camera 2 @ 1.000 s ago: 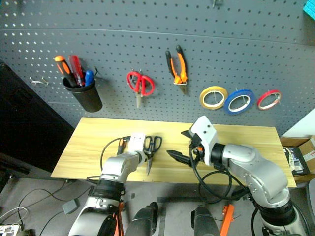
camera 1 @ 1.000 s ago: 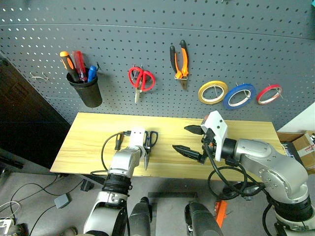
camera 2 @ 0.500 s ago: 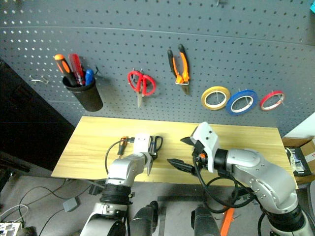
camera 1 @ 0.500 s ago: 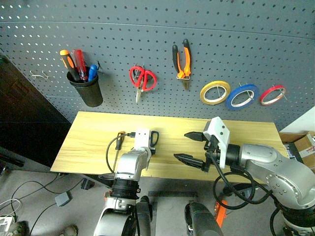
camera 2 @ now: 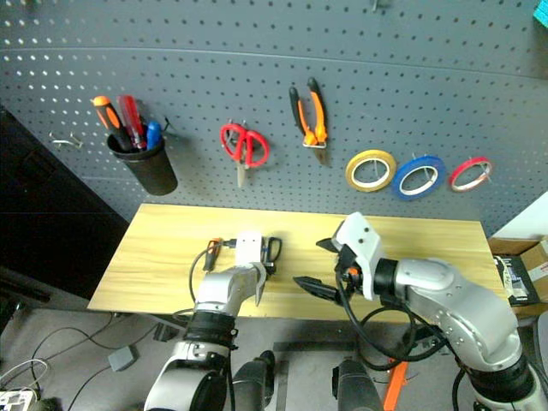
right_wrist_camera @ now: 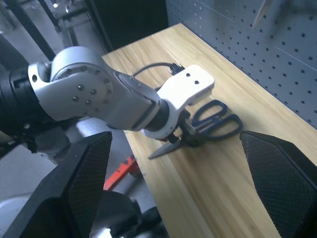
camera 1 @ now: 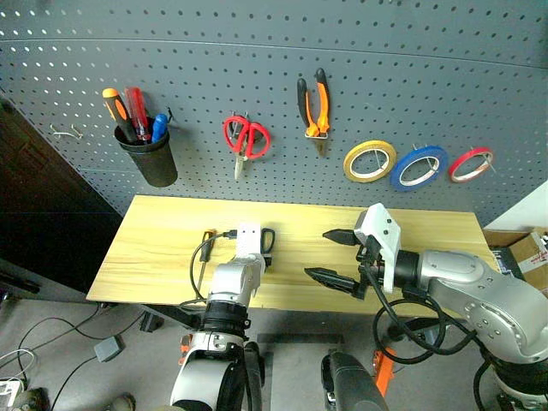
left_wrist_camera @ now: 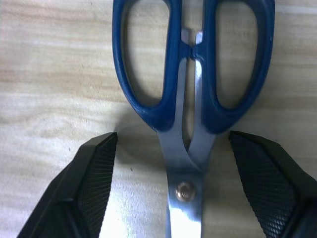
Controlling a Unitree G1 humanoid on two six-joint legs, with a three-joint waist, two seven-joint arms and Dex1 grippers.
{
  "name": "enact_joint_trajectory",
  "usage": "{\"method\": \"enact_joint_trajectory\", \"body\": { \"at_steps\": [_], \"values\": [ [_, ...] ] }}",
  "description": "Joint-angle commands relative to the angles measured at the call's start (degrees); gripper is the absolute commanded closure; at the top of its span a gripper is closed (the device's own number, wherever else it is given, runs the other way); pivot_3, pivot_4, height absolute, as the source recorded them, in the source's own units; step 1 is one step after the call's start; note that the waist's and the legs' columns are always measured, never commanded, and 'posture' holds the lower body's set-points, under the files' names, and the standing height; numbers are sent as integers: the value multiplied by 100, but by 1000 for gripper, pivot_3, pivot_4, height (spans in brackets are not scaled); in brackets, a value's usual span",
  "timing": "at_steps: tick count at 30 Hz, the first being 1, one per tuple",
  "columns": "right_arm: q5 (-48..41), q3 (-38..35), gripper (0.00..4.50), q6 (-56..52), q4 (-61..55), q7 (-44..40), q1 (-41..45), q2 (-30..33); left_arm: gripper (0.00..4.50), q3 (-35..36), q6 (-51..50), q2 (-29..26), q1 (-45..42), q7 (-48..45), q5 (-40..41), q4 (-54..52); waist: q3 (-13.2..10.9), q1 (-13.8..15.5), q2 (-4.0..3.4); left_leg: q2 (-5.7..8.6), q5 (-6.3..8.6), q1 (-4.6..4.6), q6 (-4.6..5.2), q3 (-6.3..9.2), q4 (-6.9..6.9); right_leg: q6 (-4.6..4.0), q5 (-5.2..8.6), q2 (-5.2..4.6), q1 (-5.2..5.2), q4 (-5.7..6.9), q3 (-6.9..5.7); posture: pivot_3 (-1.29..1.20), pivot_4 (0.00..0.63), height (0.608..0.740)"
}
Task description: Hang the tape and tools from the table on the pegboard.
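Scissors (left_wrist_camera: pixel 190 94) with dark blue handles lay flat on the table (camera 1: pixel 154 240), and my left gripper (left_wrist_camera: pixel 185 183) straddled their blades near the pivot, fingers apart, touching nothing. My right gripper (camera 1: pixel 334 255) hung wide open, empty, beside them

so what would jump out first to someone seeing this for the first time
Probably the left claw straddling the blue-handled scissors on the wooden table, its fingers standing either side of the blades near the pivot. Next, the dark pegboard behind, already carrying orange-and-black pliers, red scissors and yellow, blue and red tape rings.
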State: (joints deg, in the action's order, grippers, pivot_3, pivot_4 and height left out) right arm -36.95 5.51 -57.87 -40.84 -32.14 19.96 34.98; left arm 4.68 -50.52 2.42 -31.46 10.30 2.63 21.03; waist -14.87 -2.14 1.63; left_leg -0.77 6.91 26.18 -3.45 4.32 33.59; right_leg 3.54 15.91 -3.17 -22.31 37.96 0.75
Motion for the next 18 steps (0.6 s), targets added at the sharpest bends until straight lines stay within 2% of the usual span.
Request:
{"method": "enact_joint_trajectory", "body": {
  "at_steps": [1,5,7,12,18],
  "values": [
    [68,-51,0,33,-93,108,118,40,2166,-91,109,-62,233,-356,72,57,0,-15,-1,0,0,0,0,0,0,0,0,0,0,0,0,-133,225,740],
    [66,-68,0,64,-75,162,129,35,3376,143,261,-9,359,-709,396,-190,2,-29,-4,0,0,0,0,0,0,0,0,0,0,0,1,-134,223,740],
    [91,-71,0,115,-71,182,125,29,3767,158,330,-44,397,-950,518,-309,2,-10,-3,0,0,0,0,0,0,0,0,0,0,0,0,-132,221,740],
    [173,-84,0,333,-63,185,131,-11,3965,-69,388,-266,638,-1597,670,-806,2,-22,-3,1,0,3,0,0,2,0,-1,-1,-1,-2,1,-132,224,740],
    [233,-183,0,672,-206,159,34,-26,3971,-437,730,-941,1408,-2636,890,-2157,1,-110,-3,-3,1,9,-1,0,-6,-3,0,1,-8,-1,2,-138,230,740]
  ]
}}
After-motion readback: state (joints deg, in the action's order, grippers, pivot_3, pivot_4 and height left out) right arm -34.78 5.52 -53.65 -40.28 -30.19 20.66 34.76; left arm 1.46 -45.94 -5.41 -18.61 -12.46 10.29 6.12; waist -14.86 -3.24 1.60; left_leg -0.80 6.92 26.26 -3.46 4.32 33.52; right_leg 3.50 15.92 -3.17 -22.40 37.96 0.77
